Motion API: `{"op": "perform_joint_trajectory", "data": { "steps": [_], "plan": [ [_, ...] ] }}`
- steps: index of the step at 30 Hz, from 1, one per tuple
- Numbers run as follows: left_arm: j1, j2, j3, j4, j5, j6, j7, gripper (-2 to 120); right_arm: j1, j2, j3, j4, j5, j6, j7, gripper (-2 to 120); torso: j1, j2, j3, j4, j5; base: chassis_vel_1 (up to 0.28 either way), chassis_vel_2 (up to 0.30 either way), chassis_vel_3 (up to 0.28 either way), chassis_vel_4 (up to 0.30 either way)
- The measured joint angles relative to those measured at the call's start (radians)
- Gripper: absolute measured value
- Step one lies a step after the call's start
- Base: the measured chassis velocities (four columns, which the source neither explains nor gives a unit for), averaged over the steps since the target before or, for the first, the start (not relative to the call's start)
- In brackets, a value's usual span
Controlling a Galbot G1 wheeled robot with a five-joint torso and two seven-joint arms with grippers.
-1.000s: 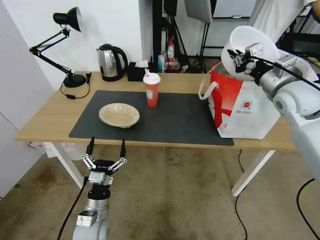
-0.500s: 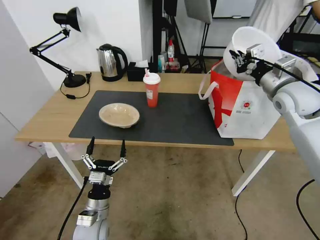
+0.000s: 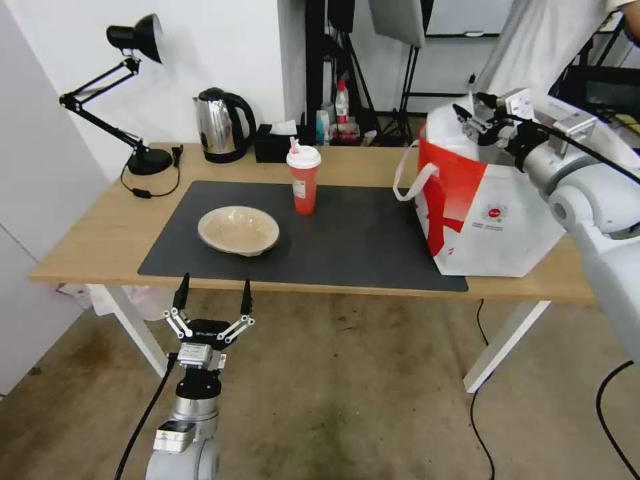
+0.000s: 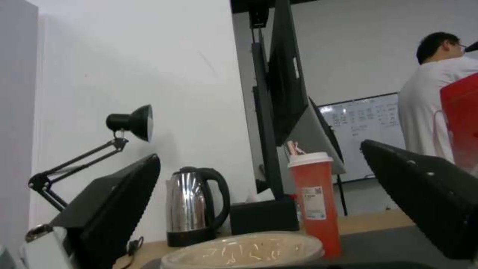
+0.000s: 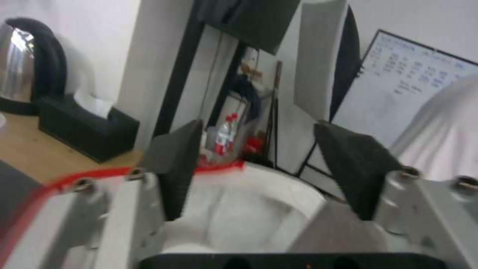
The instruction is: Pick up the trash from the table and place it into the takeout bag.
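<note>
Nearest me, my left gripper (image 3: 212, 293) hangs below the front edge of the long light-wood table (image 3: 100, 233), fingers spread wide and holding nothing, parked clear of the work. Just beyond it, on the dark grey rectangular mat (image 3: 360, 240), the shallow beige bowl (image 3: 238, 230) sits upright; from the left wrist view I cannot tell for sure what is in it beyond pale marks on the inside. Farther back stands the red drink cup with white lid and straw (image 3: 303, 178), untouched. To the right, the large boxy white takeout bag with the red side panel (image 3: 490, 213) stands open near the table's right end, and my right gripper (image 3: 475, 113) is at its mouth, fingers parted and empty. Between them, in the right wrist view, I see the deep white bowl (image 5: 239, 213) just let go and dropping into the bag, part of it still above the red rim; whatever it holds is hidden from me. I judge one item of three done, with bowl and cup left. At the back wait the steel kettle (image 3: 220, 127) and black tissue box (image 3: 275, 147).
</note>
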Motion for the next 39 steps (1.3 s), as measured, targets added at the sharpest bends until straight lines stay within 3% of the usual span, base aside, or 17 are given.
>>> {"op": "perform_joint_trajectory", "data": {
  "steps": [9, 12, 27, 39],
  "plan": [
    [0.002, 0.000, 0.006, -0.007, 0.003, 0.000, 0.000, 100, -0.008, -0.026, 0.076, 0.052, -0.014, -0.139, -0.001, 96, 0.000, 0.000, 0.000, -0.0001, -0.0001, 0.000, 0.000, 0.000, 0.000],
    [0.004, 0.000, 0.006, -0.012, 0.004, 0.000, 0.000, 100, -0.009, -0.032, 0.090, 0.059, -0.044, -0.157, -0.006, 100, 0.000, 0.000, 0.000, -0.0001, 0.0000, 0.000, 0.000, 0.000, 0.000],
    [0.010, 0.000, 0.005, -0.021, 0.005, 0.000, 0.000, 100, -0.011, -0.042, 0.103, 0.135, -0.008, -0.054, 0.000, 100, 0.000, 0.000, 0.000, 0.0000, -0.0002, 0.000, 0.000, 0.000, 0.000],
    [0.008, -0.001, 0.001, -0.021, 0.006, 0.000, -0.001, 100, -0.031, -0.037, 0.006, 0.308, 0.057, 0.010, -0.004, 100, 0.000, 0.000, 0.000, 0.0000, -0.0002, 0.000, 0.000, 0.000, 0.000]
  ]
}}
